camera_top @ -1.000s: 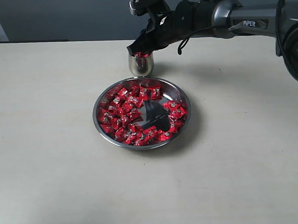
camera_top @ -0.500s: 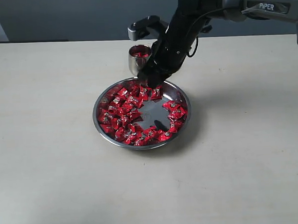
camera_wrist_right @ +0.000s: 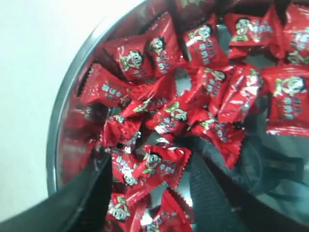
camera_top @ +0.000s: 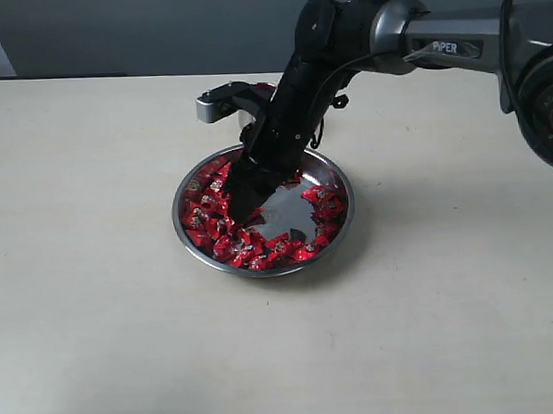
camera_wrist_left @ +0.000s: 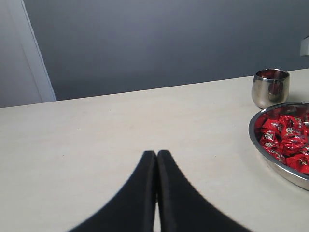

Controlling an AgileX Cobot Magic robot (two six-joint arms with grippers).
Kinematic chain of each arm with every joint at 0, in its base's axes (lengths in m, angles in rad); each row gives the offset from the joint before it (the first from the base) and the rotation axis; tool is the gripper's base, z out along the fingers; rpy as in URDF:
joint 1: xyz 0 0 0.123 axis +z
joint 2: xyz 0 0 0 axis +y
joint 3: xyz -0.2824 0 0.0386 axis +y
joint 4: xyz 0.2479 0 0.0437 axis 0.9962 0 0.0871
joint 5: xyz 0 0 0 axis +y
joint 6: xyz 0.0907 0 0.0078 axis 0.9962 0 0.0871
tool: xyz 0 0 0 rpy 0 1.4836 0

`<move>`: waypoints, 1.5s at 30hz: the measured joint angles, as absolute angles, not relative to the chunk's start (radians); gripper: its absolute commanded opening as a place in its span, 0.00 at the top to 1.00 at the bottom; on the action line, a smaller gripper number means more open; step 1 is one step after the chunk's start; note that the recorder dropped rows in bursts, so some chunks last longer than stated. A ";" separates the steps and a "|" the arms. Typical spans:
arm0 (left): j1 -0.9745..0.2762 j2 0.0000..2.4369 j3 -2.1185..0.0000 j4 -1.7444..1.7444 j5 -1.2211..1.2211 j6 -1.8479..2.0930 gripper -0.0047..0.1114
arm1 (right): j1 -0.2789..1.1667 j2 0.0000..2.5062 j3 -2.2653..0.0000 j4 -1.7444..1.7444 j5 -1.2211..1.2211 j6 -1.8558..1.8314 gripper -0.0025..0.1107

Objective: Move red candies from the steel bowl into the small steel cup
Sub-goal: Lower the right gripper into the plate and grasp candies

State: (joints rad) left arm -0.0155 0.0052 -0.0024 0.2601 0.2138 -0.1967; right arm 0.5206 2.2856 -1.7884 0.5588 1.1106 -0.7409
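Note:
The steel bowl (camera_top: 266, 271) sits mid-table with many red candies (camera_top: 206, 216) heaped in its left half. My right gripper (camera_top: 242, 205) is above it, open, fingertips over the candies. In the right wrist view its fingers (camera_wrist_right: 99, 188) are above a red candy (camera_wrist_right: 166, 162) without closing on it, close to the bowl's rim (camera_wrist_right: 60, 130). The small steel cup (camera_wrist_left: 271, 87) stands just behind the bowl (camera_wrist_left: 270, 162); in the exterior view the right arm hides it. My left gripper (camera_wrist_left: 156, 153) is shut and empty over bare table, left of the bowl.
The pale table (camera_top: 97, 318) stretches wide to the left, right and front of the bowl. A grey wall (camera_wrist_left: 169, 38) rises behind the far edge. The right arm (camera_top: 416, 33) spans the back right, above the table.
My right gripper has moved from over the cup down and forward to above the bowl's left side, and its jaws have opened. The left gripper view has no earlier frame.

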 measured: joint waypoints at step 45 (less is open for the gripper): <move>-0.015 0.005 -0.002 0.260 0.214 -0.197 0.96 | 0.501 2.207 -1.788 0.429 0.928 -0.706 0.98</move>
State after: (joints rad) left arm -0.0155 0.0052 -0.0024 0.2601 0.2138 -0.1967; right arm 0.5007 2.2067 -1.7884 0.4294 0.9284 -0.7058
